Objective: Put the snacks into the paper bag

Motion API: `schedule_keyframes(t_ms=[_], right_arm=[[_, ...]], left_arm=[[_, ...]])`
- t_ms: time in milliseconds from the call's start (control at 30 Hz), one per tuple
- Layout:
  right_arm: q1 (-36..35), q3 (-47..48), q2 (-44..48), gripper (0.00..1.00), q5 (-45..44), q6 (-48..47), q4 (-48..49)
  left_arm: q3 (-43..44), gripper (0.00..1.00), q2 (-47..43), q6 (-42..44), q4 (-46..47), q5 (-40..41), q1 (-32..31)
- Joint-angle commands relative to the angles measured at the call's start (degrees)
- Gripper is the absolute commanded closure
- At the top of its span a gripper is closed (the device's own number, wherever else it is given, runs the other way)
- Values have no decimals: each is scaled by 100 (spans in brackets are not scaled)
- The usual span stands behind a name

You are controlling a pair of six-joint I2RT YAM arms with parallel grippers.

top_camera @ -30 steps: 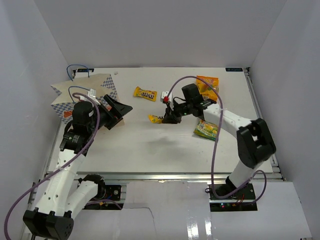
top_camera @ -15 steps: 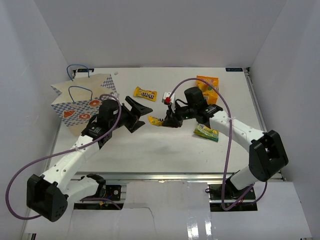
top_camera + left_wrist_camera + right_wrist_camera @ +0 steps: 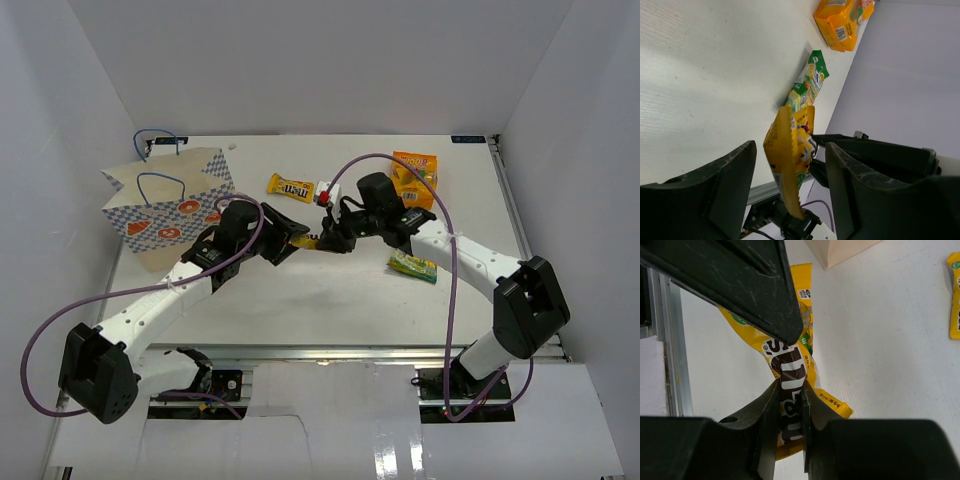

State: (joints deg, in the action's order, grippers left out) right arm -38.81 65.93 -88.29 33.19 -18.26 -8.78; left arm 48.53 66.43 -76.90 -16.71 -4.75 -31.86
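A yellow candy packet [image 3: 311,241] is held up over the middle of the table [image 3: 300,300]. It is pinched tight at one end by the right gripper [image 3: 326,238]. In the right wrist view, its two fingers [image 3: 766,412] are seen pressed onto the brown print of the packet. The rest of the packet sticks out to the left, toward the left gripper [image 3: 290,233]. The left gripper is spread wide and nothing is gripped by it. In the left wrist view, the free end of the packet is seen right in the gap between the two fingers [image 3: 732,185], and it looks as if neither finger is touched by it. So the packet's long side is pointed from the right gripper straight into the gap of the left one. The paper bag [image 3: 170,205] stands at the far left of the table, close to the left arm and well apart from the right arm. The left arm is therefore judged to be the one to carry the packet there. A hand-over is likely called for next: the free end is to be squeezed by the left fingers, and only then let go by the right ones. Another yellow packet [image 3: 290,186], an orange pouch [image 3: 414,172] and a green-yellow pouch [image 3: 414,266] are left lying on the table.
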Motion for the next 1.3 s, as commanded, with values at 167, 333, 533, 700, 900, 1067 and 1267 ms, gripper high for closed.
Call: schedule_keyframes(t_ms=[167, 333, 533, 700, 900, 1067, 1267], right_arm=[[-145, 280, -13, 78, 425, 209, 350], [-153, 306, -30, 78, 399, 209, 368], [-153, 394, -22, 61, 636, 192, 298], [-66, 464, 215, 18, 1031, -212, -71], [810, 377, 742, 10, 2058, -555, -598], [1577, 88, 1111, 10, 1964, -1170, -1003], [1947, -405, 1507, 10, 1183, -1697, -1100]], left_arm=[[262, 41, 19, -185, -25, 387, -49], [253, 63, -16, -132, 36, 370, -49], [393, 80, -218, 236, 19, 588, -49], [946, 86, -359, 1088, -550, 1037, -49], [2025, 87, -596, 2660, -1184, 1940, -49], [3002, 87, -571, 3583, -1860, 3048, -40], [4083, 86, -193, 4709, -2161, 4298, 223]])
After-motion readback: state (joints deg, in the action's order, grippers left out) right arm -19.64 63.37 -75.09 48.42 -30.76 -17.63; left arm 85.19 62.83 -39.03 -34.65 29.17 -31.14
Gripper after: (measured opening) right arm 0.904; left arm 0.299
